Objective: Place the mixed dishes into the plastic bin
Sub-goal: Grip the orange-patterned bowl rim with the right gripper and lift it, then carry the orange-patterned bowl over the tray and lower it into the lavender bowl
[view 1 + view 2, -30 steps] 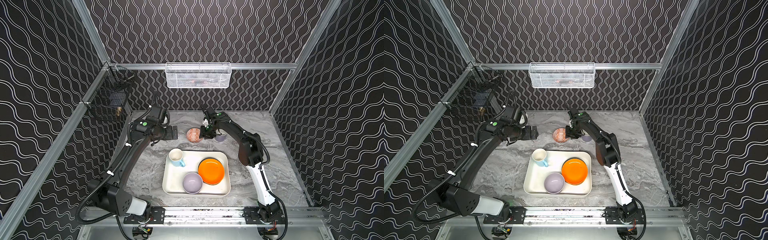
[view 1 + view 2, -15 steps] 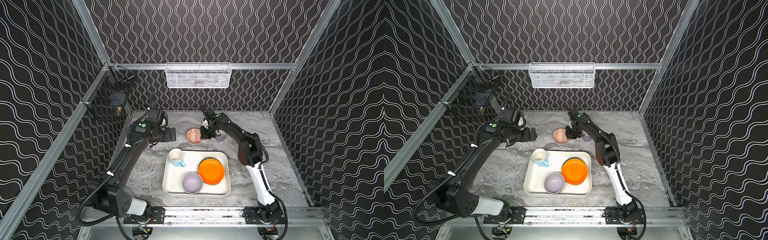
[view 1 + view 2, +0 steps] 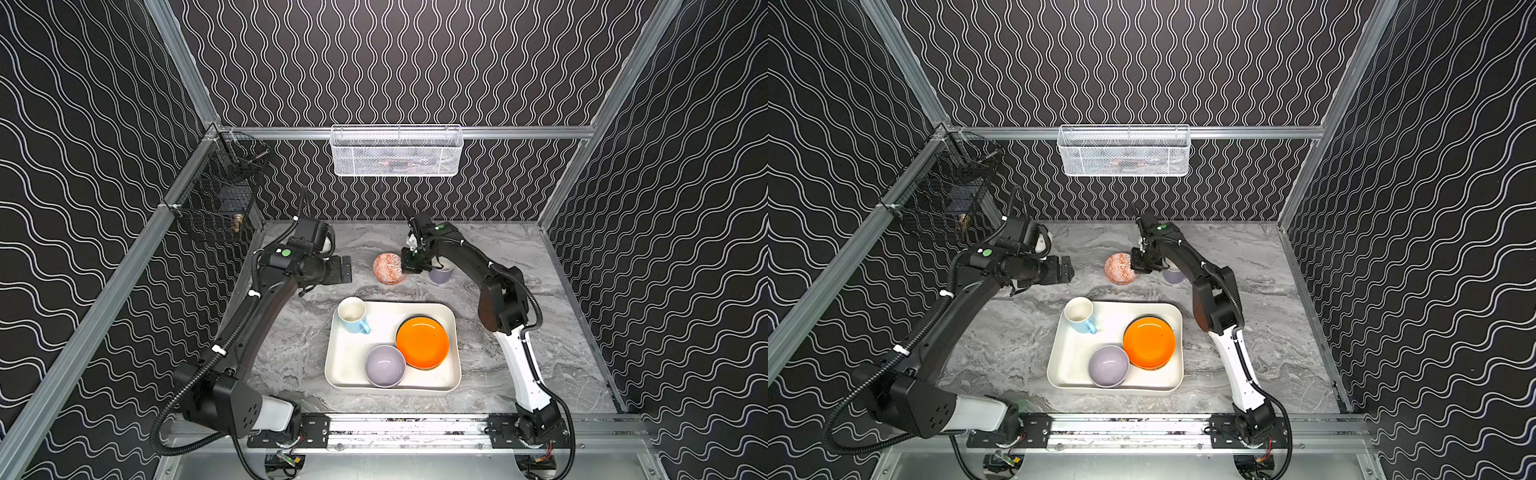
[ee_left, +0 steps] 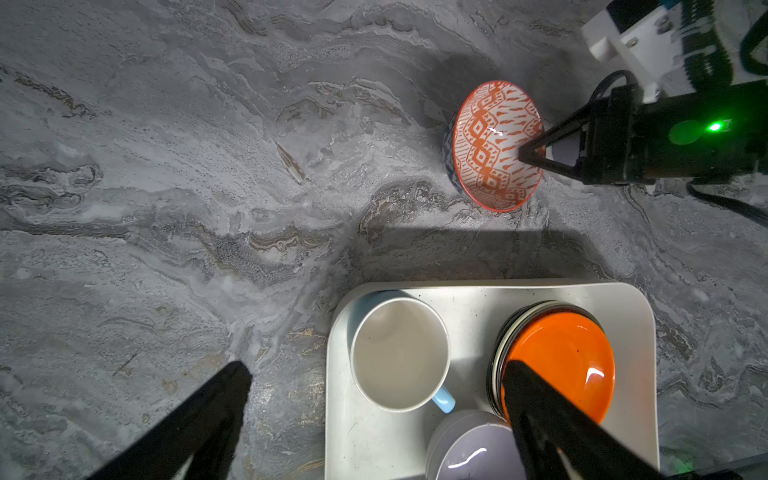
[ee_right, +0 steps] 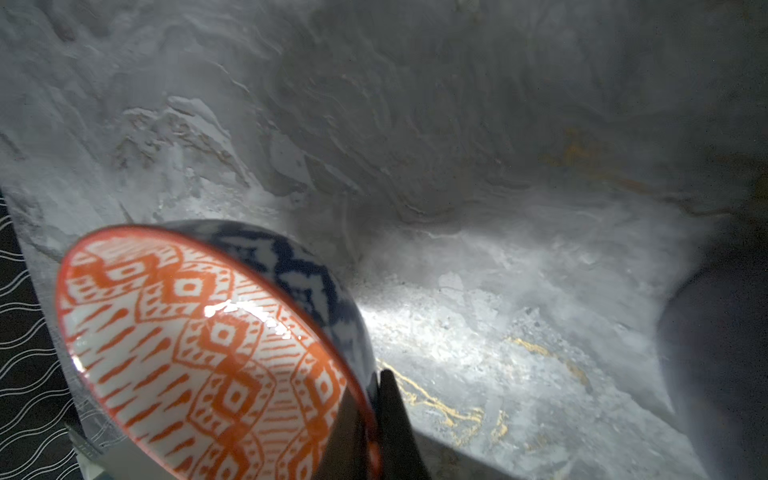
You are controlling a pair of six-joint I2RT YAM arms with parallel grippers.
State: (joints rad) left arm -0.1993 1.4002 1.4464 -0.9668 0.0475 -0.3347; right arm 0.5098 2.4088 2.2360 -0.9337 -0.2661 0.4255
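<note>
Behind bin [image 3: 347, 359], bowl [image 3: 387, 268] tilted, mouth leftward

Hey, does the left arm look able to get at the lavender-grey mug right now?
Probably not directly. The right tool, shut on the rim of the red-orange patterned bowl, and that bowl sit between the open left tool and the lavender-grey mug.

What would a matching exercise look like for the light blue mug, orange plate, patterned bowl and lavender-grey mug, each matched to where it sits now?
Things: 1 light blue mug; 2 orange plate; 3 patterned bowl; 4 lavender-grey mug.
Places: A tilted, rim pinched in the right claw; B in the bin, on top of other plates; C upright on the table outside the bin; D upright in a bin corner.
Pairs: 1-D; 2-B; 3-A; 4-C.
</note>
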